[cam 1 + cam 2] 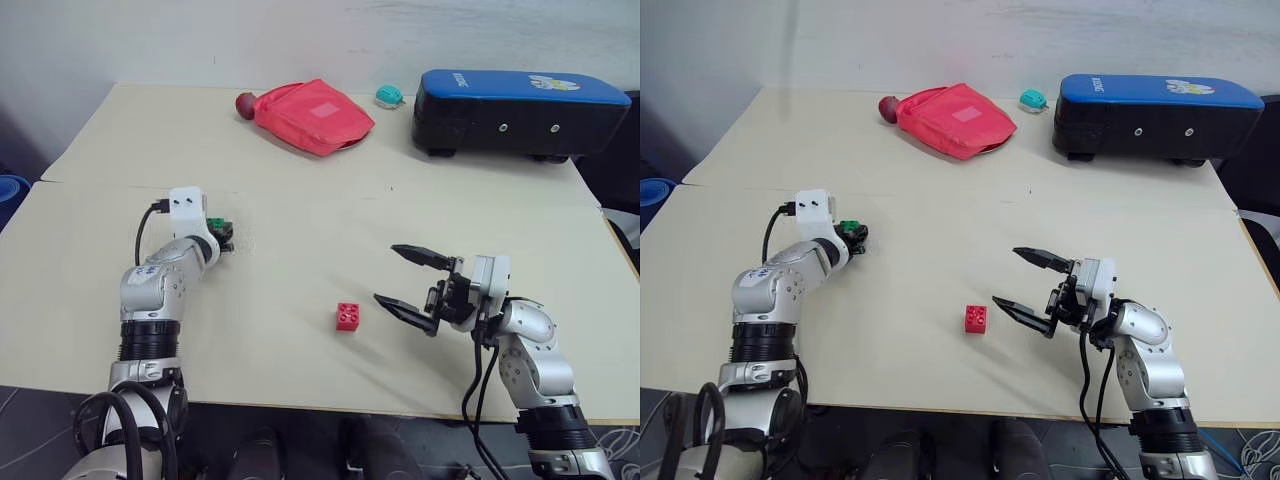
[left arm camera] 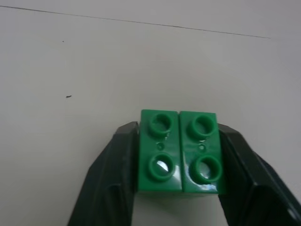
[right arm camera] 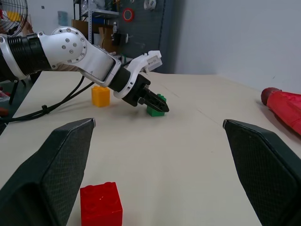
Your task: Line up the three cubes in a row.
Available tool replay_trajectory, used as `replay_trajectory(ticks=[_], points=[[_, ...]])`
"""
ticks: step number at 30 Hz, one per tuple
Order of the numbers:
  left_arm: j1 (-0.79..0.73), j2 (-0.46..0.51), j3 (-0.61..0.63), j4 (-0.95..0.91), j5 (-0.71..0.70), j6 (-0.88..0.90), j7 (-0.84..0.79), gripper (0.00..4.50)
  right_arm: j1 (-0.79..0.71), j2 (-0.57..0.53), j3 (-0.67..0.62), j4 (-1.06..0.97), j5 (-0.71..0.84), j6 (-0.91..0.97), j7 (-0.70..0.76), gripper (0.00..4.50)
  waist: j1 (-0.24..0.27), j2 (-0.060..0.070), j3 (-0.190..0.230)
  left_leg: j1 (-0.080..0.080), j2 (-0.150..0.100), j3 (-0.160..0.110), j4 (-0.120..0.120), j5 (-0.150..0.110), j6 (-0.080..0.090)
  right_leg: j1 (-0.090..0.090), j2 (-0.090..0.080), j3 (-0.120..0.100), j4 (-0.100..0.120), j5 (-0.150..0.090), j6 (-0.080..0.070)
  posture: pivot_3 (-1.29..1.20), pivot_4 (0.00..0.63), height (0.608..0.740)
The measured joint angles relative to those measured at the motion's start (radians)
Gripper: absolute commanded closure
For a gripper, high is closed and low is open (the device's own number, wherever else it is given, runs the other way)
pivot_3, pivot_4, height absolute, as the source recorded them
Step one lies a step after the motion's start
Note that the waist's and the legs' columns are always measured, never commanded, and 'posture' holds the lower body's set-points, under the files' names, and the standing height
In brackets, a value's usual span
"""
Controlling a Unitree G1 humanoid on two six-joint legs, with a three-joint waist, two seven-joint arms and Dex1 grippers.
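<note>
Workshop or robotics lab. Right wrist view: dark pegboard wall [image 3: 141, 28] hung with tools and tape rolls, shelving [image 3: 91, 23] stacked with gear, fan [image 3: 11, 14] at edge. Plain white walls. Worktable [image 1: 300, 250] is bare beige boards butted together, seam visible. Blue-topped black case [image 1: 520, 110] and red pouch [image 1: 312, 115] at table's far side.

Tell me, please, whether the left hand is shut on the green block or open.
Shut on it. The left hand has one black finger pressed against each side of the green block, studs facing the camera.
</note>
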Motion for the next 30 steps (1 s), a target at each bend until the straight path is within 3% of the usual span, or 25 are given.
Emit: replay_trajectory(ticks=[4, 10, 13, 15, 18, 21, 30], points=[[0.009, 0.013, 0.008, -0.119, -0.076, -0.017, -0.18, 2.99, 0.026, -0.007, -0.002, 0.003, -0.008, -0.013, 0.012, 0.0, 0.001, 0.0, 0.0, -0.001, 0.0, 0.0, 0.0, 0.0, 0.0, 0.0, 0.0, 0.0, -0.001, 0.0, 0.0, 0.0, 0.15, 0.74], [0.019, 0.249, -0.072, -0.269, -0.158, -0.022, -0.581, 2.99, 0.05, -0.08, -0.049, 0.013, -0.007, -0.03, 0.054, 0.0, -0.005, 0.001, 0.001, 0.001, 0.0, 0.001, -0.002, 0.001, -0.001, 0.0, 0.001, 0.002, 0.0, 0.0, 0.0, 0.0, 0.15, 0.74], [0.045, 0.41, -0.186, -0.271, -0.148, -0.205, -0.976, 2.99, 0.074, -0.115, -0.073, 0.036, -0.007, -0.035, 0.094, 0.0, -0.003, 0.002, 0.001, 0.002, 0.0, 0.002, -0.003, 0.001, -0.002, 0.0, 0.001, 0.001, -0.001, -0.001, -0.002, 0.0, 0.15, 0.74], [0.064, 0.445, -0.243, -0.241, -0.113, -0.385, -1.182, 2.99, 0.078, -0.116, -0.076, 0.041, -0.007, -0.046, 0.114, 0.0, -0.002, 0.003, 0.002, 0.002, 0.0, 0.002, -0.004, 0.001, -0.002, 0.0, 0.001, 0.001, -0.001, -0.001, -0.002, 0.0, 0.15, 0.74], [0.103, 0.442, -0.306, -0.127, -0.059, -0.614, -1.376, 2.99, 0.089, -0.116, -0.081, 0.045, -0.007, -0.061, 0.131, 0.0, -0.002, 0.004, 0.002, 0.002, 0.0, 0.002, -0.003, 0.001, -0.001, 0.0, 0.002, 0.002, -0.001, -0.001, -0.002, 0.0, 0.15, 0.74], [0.138, 0.407, -0.351, -0.009, 0.005, -0.782, -1.472, 2.99, 0.129, -0.116, -0.086, 0.048, -0.007, -0.078, 0.139, 0.0, -0.001, 0.004, 0.002, 0.001, 0.0, 0.002, -0.002, 0.0, 0.001, 0.0, 0.001, 0.002, -0.001, -0.001, -0.002, 0.0, 0.15, 0.74], [0.065, 0.253, -0.397, 0.218, 0.134, -1.0, -1.487, 2.99, 0.238, -0.14, -0.085, 0.006, -0.005, -0.094, 0.187, 0.0, 0.014, 0.004, 0.002, -0.001, 0.0, 0.001, 0.003, -0.003, 0.005, 0.0, 0.0, 0.001, -0.001, -0.001, 0.0, 0.0, 0.15, 0.74]])
